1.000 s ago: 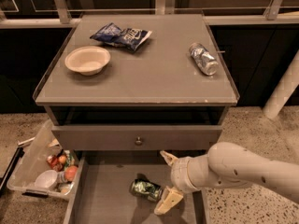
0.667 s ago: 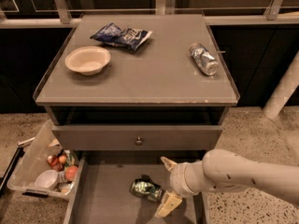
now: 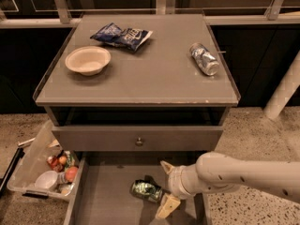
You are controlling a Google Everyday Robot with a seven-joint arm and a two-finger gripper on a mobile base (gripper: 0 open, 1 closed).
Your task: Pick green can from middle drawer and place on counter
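The grey counter [image 3: 154, 74] holds a bowl [image 3: 87, 60], a chip bag [image 3: 122, 35] and a silver can [image 3: 205, 59]. Down in the open middle drawer [image 3: 101, 196] I see the green can [image 3: 145, 190] lying down. My gripper [image 3: 165, 187] is just beside it, fingers spread wide.

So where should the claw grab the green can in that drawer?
Probably grip its curved sides at mid-length, coming from the right. The can lies on its side in the drawer, one end toward the open claw, which sits just right of it.
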